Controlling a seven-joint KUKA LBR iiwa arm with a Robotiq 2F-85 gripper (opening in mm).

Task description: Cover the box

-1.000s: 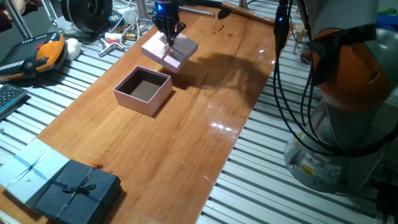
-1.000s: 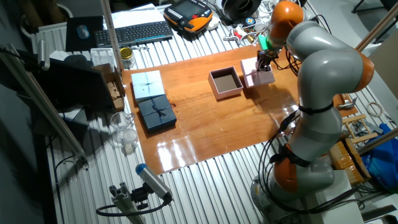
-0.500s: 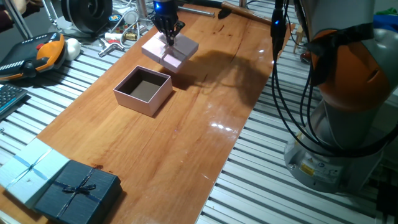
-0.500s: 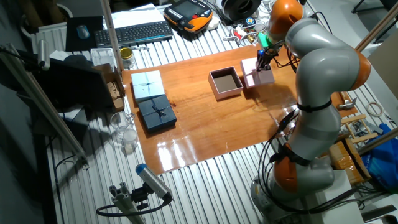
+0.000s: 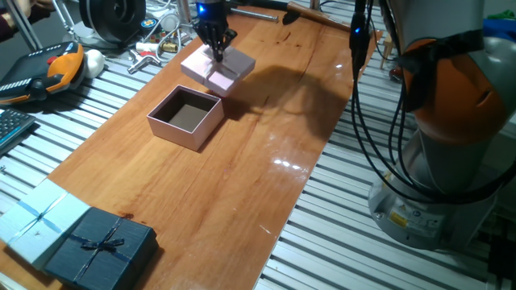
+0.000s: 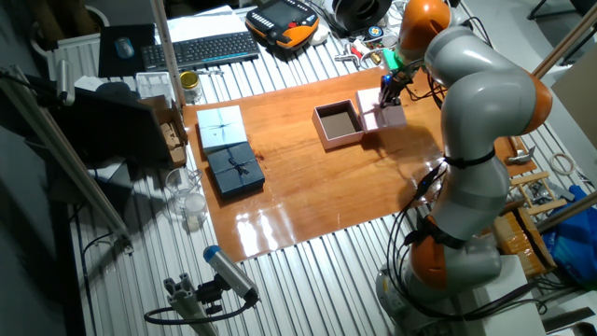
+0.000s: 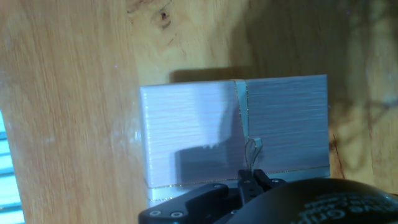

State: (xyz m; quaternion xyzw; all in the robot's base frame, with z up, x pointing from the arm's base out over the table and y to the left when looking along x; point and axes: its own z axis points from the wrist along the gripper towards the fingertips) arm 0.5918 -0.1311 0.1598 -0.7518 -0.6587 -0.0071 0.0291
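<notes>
The box [image 5: 185, 118] is a small pale-pink square with a dark inside, and it stands open on the wooden board [image 5: 242, 185]; the other fixed view shows this box [image 6: 338, 124] mid-board. Its pale-pink lid [image 5: 218, 67] is just beyond it, toward the board's far end. My gripper [image 5: 216, 53] comes down onto the lid's top and is shut on it. In the hand view the lid [image 7: 211, 124] fills the centre, with a thin ribbon across it, and my gripper [image 7: 249, 182] pinches at the ribbon loop. The lid [image 6: 382, 112] hangs in the air beside the box, held by my gripper.
A dark navy box with a bow [image 5: 101, 246] and a light blue ribboned box [image 5: 36, 216] lie at the board's near left corner. A teach pendant [image 5: 48, 68] and metal tools [image 5: 157, 48] sit off the board's far left. The robot base [image 5: 439, 169] and hanging cables [image 5: 363, 89] stand on the right.
The lid has shifted slightly left, toward the open box, together with my gripper. The box and the other gift boxes have not moved.
</notes>
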